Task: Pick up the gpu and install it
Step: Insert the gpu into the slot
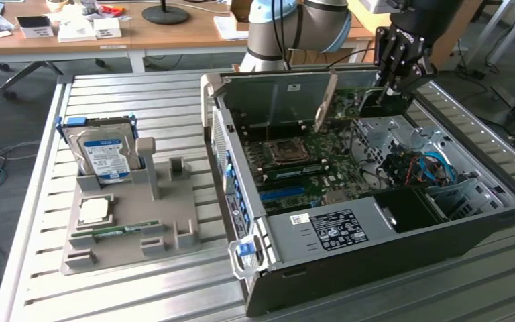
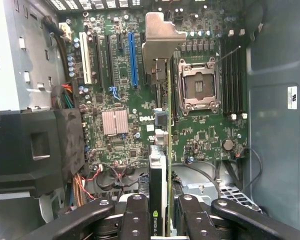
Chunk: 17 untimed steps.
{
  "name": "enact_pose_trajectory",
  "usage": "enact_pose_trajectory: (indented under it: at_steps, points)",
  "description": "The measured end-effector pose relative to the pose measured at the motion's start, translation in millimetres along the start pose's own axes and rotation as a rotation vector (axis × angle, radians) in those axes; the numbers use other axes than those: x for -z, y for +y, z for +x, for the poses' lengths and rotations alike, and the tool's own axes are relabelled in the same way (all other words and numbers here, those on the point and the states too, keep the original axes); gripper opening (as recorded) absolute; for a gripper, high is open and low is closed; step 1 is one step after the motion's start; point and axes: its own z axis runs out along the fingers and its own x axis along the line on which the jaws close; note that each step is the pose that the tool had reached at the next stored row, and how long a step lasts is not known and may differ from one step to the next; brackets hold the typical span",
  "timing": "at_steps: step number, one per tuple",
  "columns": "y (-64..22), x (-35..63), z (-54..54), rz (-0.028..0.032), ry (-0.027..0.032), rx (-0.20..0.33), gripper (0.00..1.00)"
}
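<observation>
Pincer (image 2: 162, 212) clenched on the gpu (image 2: 158, 165), which stands edge-on between the fingers (image 2: 135, 217). In the wrist view we read an NVIDIA logo on the card and "DELL" on the motherboard (image 2: 205, 135) beyond. In the exterior view we see a green board with a silvery bracket (image 1: 326, 100), hanging over the open case (image 1: 374, 268); blue-labelled hard drive (image 1: 105, 157) at nine o'clock.

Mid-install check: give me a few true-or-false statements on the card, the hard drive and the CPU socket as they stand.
The gripper has its jaws closed on the thin green graphics card with the silvery metal bracket. True.
The card hangs inside the open black computer case. True.
The blue-labelled silver hard drive lies inside the case. False: it stands in the grey plastic holder outside.
A cooler covers the motherboard's square metal CPU socket. False: it is uncovered.
</observation>
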Motion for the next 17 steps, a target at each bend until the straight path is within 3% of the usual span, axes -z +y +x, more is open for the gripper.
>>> enact_pose_trajectory:
  at_steps: [8, 17]
  points:
    - [2.2, 0.1, 0.2, 0.0000, 0.0000, 0.000, 0.27]
    - [11.1, 0.5, 1.2, 0.0000, 0.0000, 0.000, 0.27]
